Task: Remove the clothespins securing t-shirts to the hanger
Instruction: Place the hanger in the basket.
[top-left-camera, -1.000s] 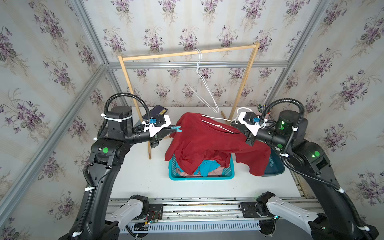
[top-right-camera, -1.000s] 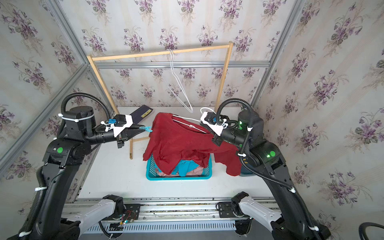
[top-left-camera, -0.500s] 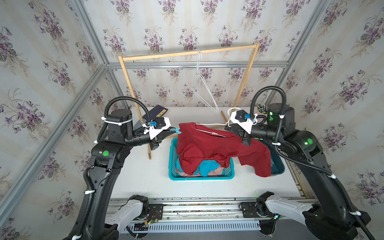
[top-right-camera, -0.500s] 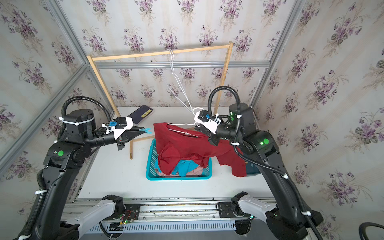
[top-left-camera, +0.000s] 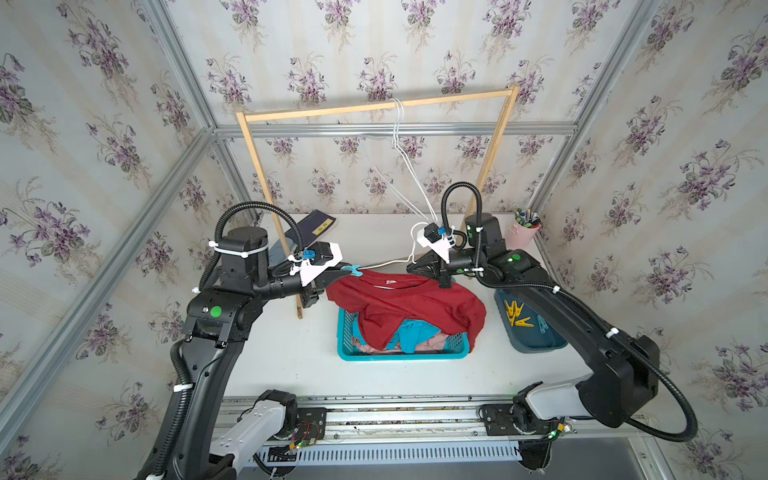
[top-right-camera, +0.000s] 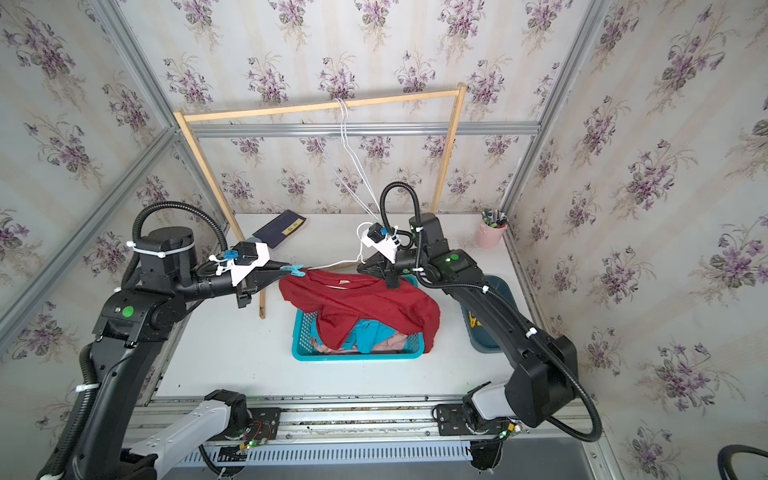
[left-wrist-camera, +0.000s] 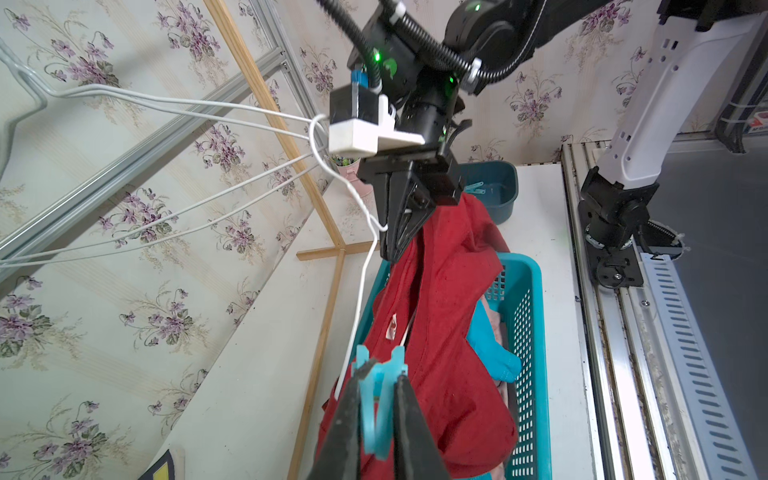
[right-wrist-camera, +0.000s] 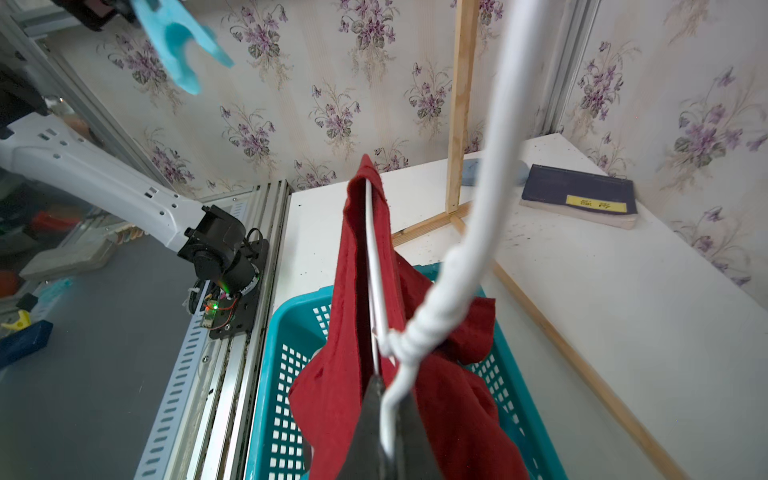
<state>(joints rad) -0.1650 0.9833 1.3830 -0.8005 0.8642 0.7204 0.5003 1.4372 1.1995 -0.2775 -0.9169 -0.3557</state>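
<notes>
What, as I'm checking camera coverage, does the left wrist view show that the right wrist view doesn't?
Only left wrist: the bin, the pink cup and the right arm's base. Only right wrist: the left arm's base. Both: the red shirt over the basket, the hanger in the right gripper, and the blue clothespin in the left gripper.

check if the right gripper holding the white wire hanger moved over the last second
Yes. The right gripper has swung sideways toward the left arm, from above the right edge of the turquoise plastic basket to about its middle, taking the white wire hanger along.
</notes>
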